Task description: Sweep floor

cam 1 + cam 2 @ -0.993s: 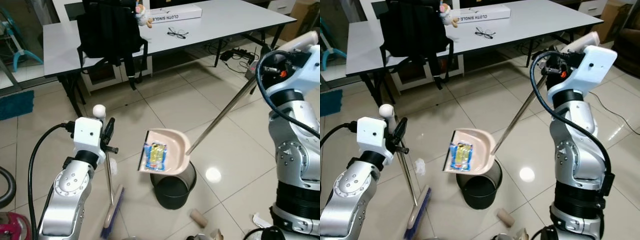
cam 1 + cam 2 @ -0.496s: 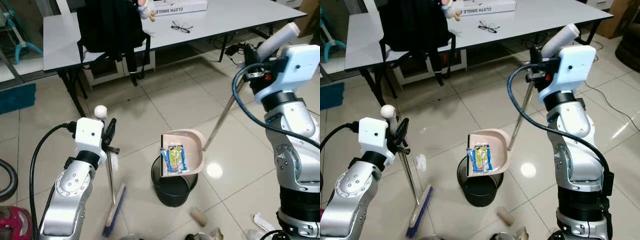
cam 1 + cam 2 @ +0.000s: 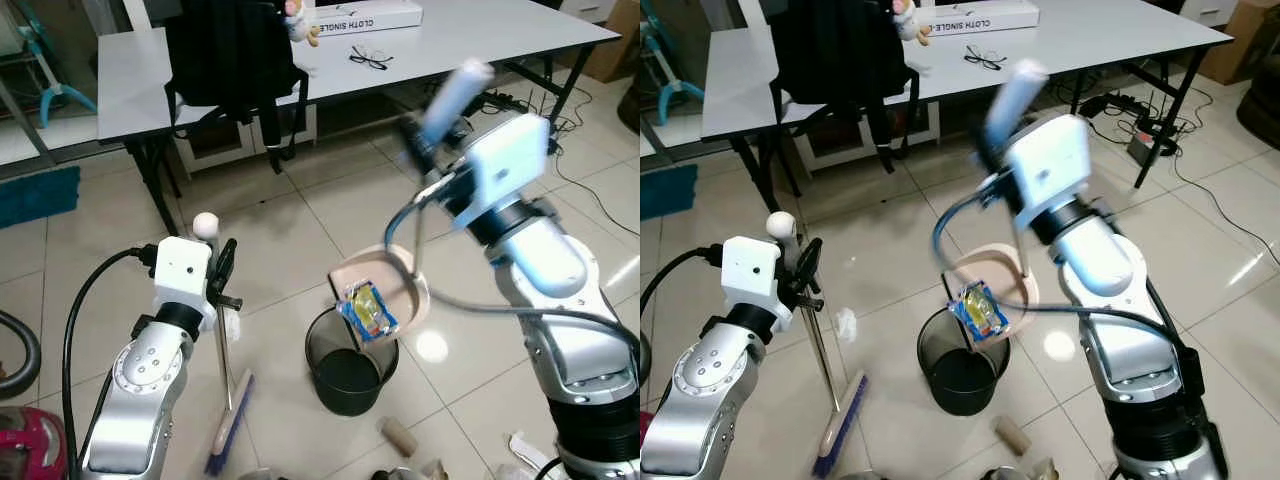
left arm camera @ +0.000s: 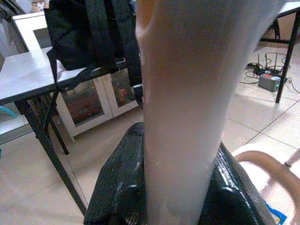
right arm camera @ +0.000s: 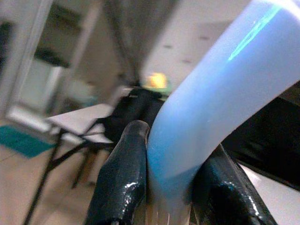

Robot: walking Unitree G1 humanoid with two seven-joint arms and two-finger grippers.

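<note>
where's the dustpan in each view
Left eye view: dustpan at centre, tipped over the black bin.
Right eye view: dustpan at centre, over the black bin.
Left wrist view: dustpan rim past the broom handle.
Right wrist view: dustpan handle between the fingers.
Shared landmark: black backpack on the table.

Open tiled floor [image 3: 330, 215] between robot and grey table [image 3: 140, 95], black bin [image 3: 348, 370] directly ahead under tilted dustpan [image 3: 390, 290], broom [image 3: 228, 425] standing left, cardboard tube [image 3: 400, 437] lying near bin, cables [image 3: 590, 180] far right.
</note>
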